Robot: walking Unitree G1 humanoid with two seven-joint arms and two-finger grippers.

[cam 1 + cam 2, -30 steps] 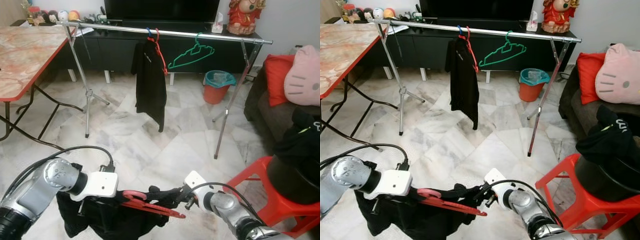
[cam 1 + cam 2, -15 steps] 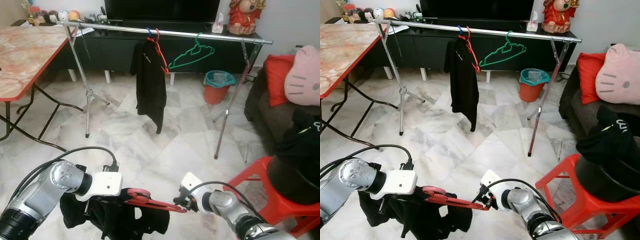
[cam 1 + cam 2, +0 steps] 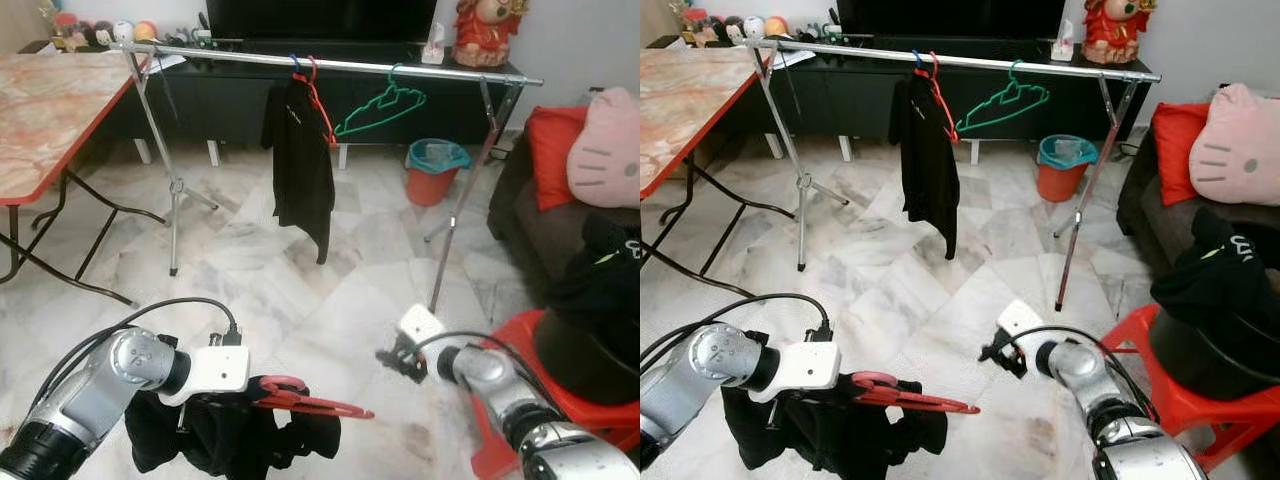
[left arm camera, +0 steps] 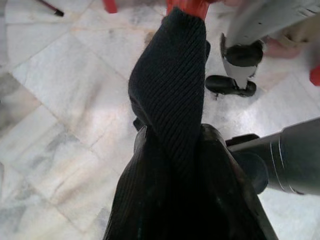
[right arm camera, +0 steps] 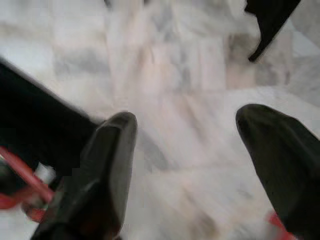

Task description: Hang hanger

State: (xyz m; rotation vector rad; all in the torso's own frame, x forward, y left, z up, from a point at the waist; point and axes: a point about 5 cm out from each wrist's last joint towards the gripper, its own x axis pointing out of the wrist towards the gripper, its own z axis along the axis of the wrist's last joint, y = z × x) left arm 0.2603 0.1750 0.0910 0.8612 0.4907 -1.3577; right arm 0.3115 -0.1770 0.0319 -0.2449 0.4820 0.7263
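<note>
My left gripper (image 3: pixel 256 390), low at the left, is shut on a black garment with a red hanger (image 3: pixel 312 403) in it. The garment is held between the fingers in the left wrist view, with the red hanger (image 4: pixel 187 6) just past it. My right gripper (image 3: pixel 396 357) is open and holds nothing, to the right of the hanger's free end and apart from it. Its two fingers (image 5: pixel 107 165) stand wide apart over the marble floor. Ahead stands a metal clothes rack (image 3: pixel 330 65) with a black shirt (image 3: pixel 303 150) on a red hanger and a bare green hanger (image 3: pixel 380 105).
A marble-top folding table (image 3: pixel 50 110) stands at the left. A red stool (image 3: pixel 570 420) with a dark bucket of clothes is close on my right, and a sofa with cushions (image 3: pixel 600 150) lies behind it. A bin (image 3: pixel 434 172) sits beyond the rack.
My right gripper has let go of the garment, opened, and moved up and to the right. The hanger and garment now hang from the left gripper alone.
</note>
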